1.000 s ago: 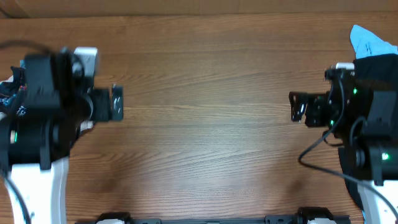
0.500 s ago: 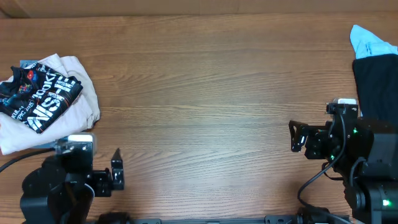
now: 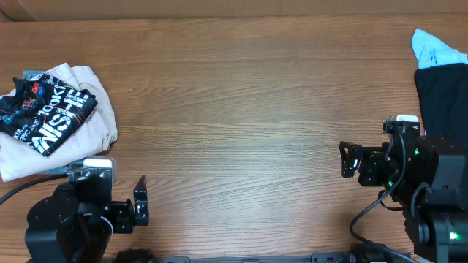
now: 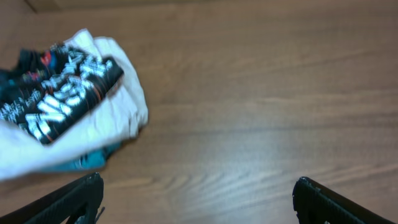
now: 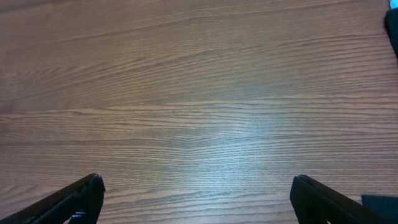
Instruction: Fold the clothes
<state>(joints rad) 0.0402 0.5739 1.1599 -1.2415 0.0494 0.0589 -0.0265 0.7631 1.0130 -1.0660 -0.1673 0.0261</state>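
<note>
From overhead I see a tabletop [image 3: 241, 109] of brown wood with fine, wavy grain running left to right and a dull sheen. At 10 o'clock lies the black garment [image 3: 45, 113], thin and rumpled into a rough slanted oblong. Its big white block letters are creased and there is a small red mark near its far end. It rests on a soft beige cloth [image 3: 101, 109] bunched with rounded folds. At 2 o'clock, against the edge, a smooth dark cloth [image 3: 442, 95] lies flat, with a crumpled light-blue piece [image 3: 435, 50] poking out above it.

The left claw [image 3: 140, 204] sits at 8 o'clock, well apart from the garment, its jaws spread wide with nothing between them. The right claw [image 3: 349, 161] sits at 4 o'clock, near the dark cloth, also spread wide and holding nothing.

The left wrist camera shows larger what the overhead also does: a strip of teal fabric [image 4: 93, 160] peeking out under the beige cloth, and the cloth's thick rolled edge. Both black fingers [image 4: 68, 202] stand at the bottom corners with bare wood between them. The right wrist camera shows only grain between its fingers [image 5: 68, 200], plus a dark sliver at its 2 o'clock corner. None of the left-hand pile shows there.
</note>
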